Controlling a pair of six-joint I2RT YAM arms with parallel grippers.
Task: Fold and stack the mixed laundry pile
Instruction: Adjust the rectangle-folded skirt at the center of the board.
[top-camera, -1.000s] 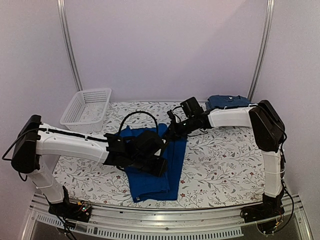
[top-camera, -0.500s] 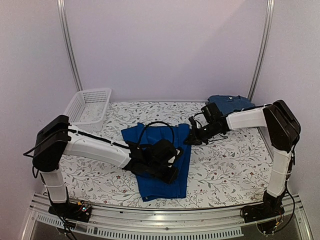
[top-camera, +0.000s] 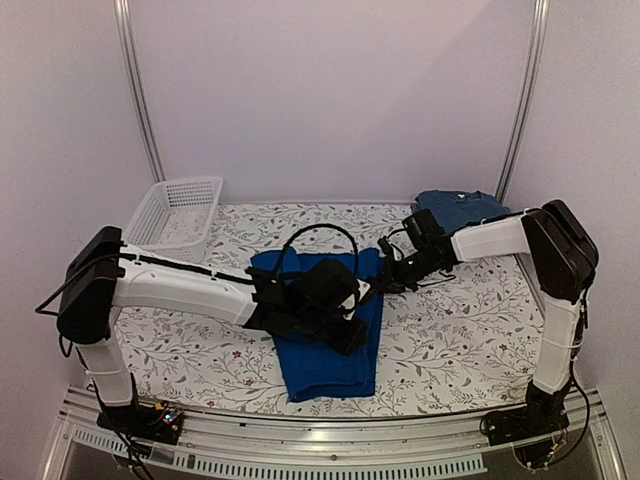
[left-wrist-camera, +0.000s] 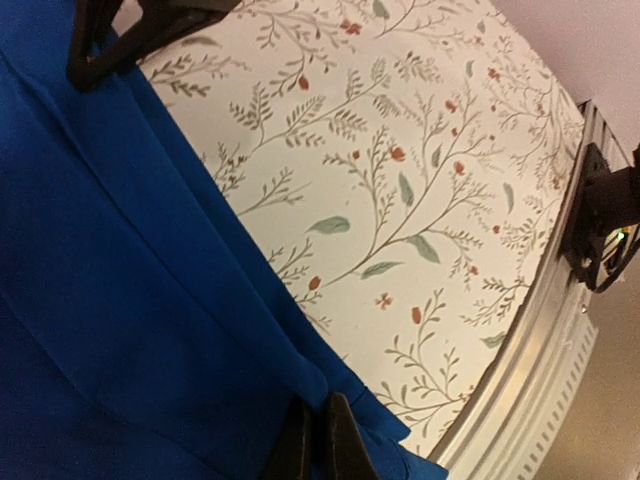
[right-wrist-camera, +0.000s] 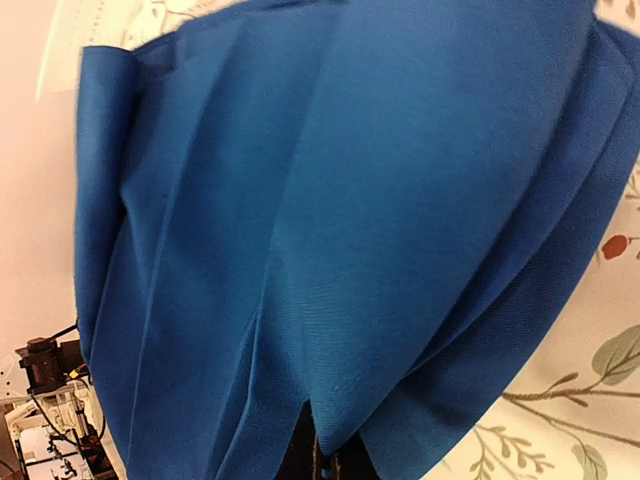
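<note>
Since the bright royal-blue garment (top-camera: 330, 365) runs lengthwise from near the front edge of the counter (top-camera: 470, 330) toward its middle, we meet it first. It is a long, narrow panel, and its layered edges suggest it is already doubled. Our left end effector (left-wrist-camera: 320, 445) is pinched closed on the cloth's right-hand edge, apparently where several layers meet. We judge this gives control of one side for the next fold.

Just beyond, our right end effector (right-wrist-camera: 325, 460) is likewise clamped on a pleat of the same garment near its far right corner. Both arms thus share the fabric and can hold it taut between two grips.

Farther back, at the counter's far right corner, a dark blue folded garment (top-camera: 455, 208) rests, likely the start of the stack. The white mesh basket (top-camera: 175, 212) sits at the far left corner, well apart.
</note>
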